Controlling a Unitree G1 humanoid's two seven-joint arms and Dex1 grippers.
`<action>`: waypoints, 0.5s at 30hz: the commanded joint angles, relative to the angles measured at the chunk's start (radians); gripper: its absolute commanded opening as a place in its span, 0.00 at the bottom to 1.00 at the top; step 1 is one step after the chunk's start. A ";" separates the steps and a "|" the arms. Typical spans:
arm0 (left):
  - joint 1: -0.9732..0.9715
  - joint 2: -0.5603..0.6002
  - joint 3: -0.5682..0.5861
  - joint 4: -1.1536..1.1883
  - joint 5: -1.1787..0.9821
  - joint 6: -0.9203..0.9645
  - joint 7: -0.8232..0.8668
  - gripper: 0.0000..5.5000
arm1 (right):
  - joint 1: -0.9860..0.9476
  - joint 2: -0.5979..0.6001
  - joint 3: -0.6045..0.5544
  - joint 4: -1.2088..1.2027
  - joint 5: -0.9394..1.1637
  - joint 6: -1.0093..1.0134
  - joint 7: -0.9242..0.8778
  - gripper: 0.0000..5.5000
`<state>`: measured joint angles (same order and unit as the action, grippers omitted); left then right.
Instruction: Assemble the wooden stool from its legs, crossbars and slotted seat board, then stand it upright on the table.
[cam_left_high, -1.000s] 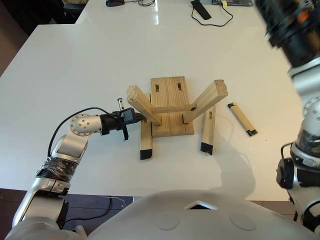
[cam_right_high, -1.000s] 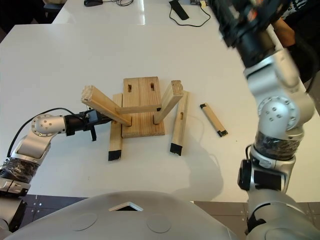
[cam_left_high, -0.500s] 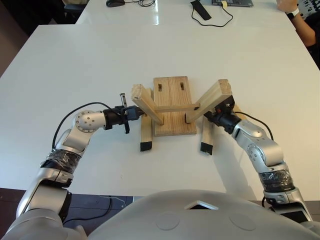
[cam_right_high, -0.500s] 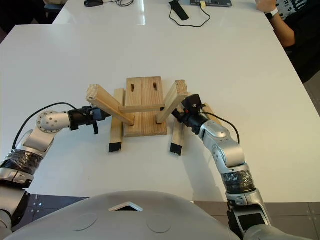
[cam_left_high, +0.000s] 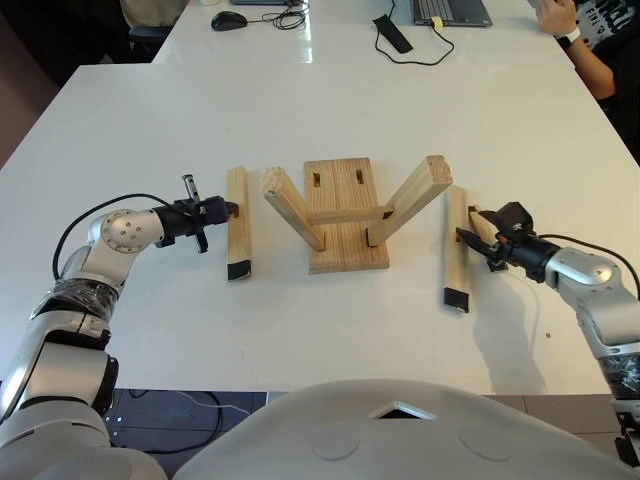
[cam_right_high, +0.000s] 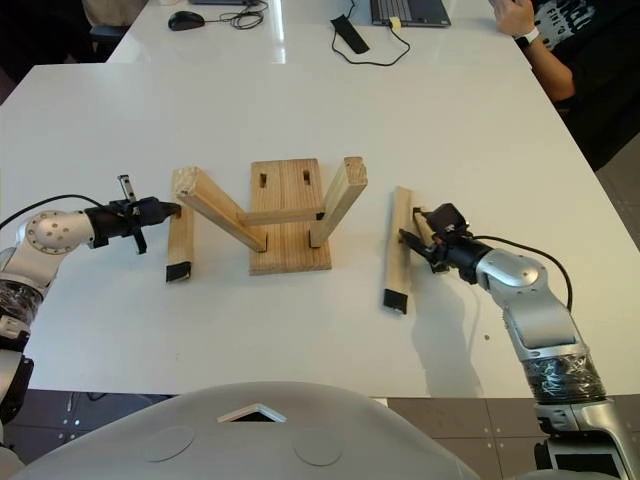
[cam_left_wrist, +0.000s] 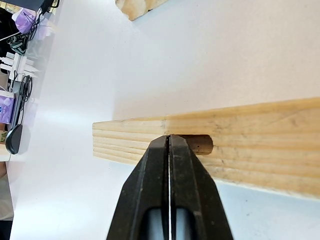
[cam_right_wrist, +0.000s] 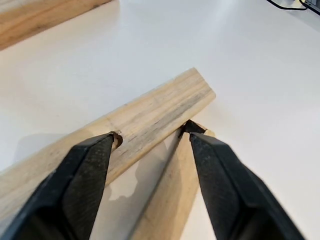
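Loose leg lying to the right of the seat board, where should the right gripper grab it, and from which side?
Probably take the loose leg just short of its uncapped end, from above, clamping across its two long sides. It lies flat on the table, so the left of those parallel sides is free. The short crossbar touches its right side near the uncapped end, leaving the open right gripper little room there.

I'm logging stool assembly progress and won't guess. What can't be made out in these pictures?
- Left wrist view: the left gripper covers part of the slot in the left loose leg; whether its tips are inside or above the slot is unclear.
- Head views: the right gripper hides most of the short crossbar.
- Head views: the tilted legs cover their own slots in the seat board; how deeply they sit is hidden.
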<state>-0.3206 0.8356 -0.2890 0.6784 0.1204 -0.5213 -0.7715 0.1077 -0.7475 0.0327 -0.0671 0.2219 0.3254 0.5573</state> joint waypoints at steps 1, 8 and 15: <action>0.081 -0.054 -0.001 -0.067 -0.101 0.122 -0.160 0.00 | 0.023 0.000 -0.024 -0.087 0.005 0.039 0.023 0.51; 0.022 -0.087 0.060 -0.291 -0.218 0.289 -0.223 0.00 | 0.063 -0.060 -0.072 -0.447 0.117 0.131 0.137 0.51; 0.036 -0.110 0.022 -0.516 -0.173 0.310 -0.252 0.00 | 0.149 -0.137 0.017 -0.568 0.148 0.163 0.296 0.51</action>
<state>-0.2922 0.7311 -0.2450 0.2140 -0.0802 -0.2096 -1.0104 0.2291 -0.8723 0.0019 -0.6233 0.3721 0.4769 0.8199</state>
